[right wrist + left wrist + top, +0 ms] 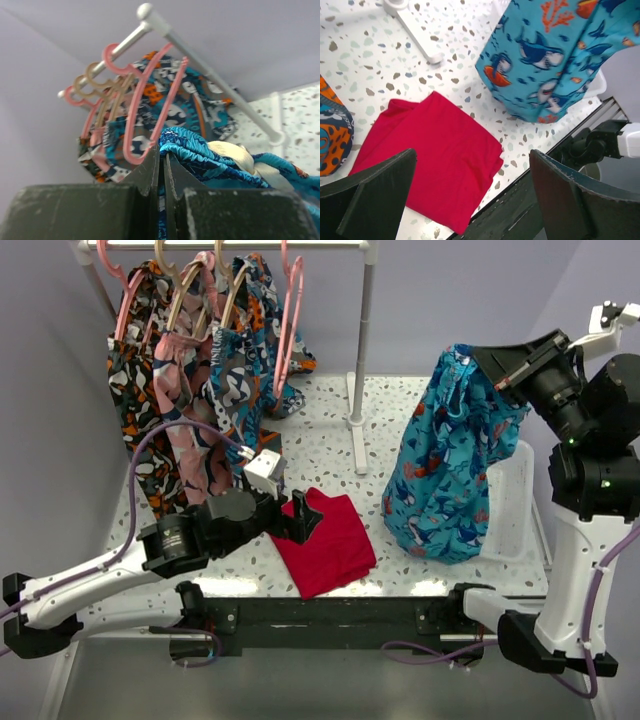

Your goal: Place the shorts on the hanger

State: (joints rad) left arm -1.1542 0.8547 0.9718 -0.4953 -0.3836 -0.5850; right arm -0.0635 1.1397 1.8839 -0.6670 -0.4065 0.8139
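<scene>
While the right gripper (497, 375) was clamped shut on the waistband, the shorts (450, 470) hung straight down from it over the table's (400, 410) right side. Couldn't tell if the hem touched the surface. Right wrist view: fingers pinched together on bunched blue fabric, cream drawstring just beside them. Empty pink hanger (290, 320) hung on the rail (230, 244) at back left, well apart from the shorts. Left gripper (300, 518) was wide, holding nothing, high over the red cloth's (325, 540) left edge.
</scene>
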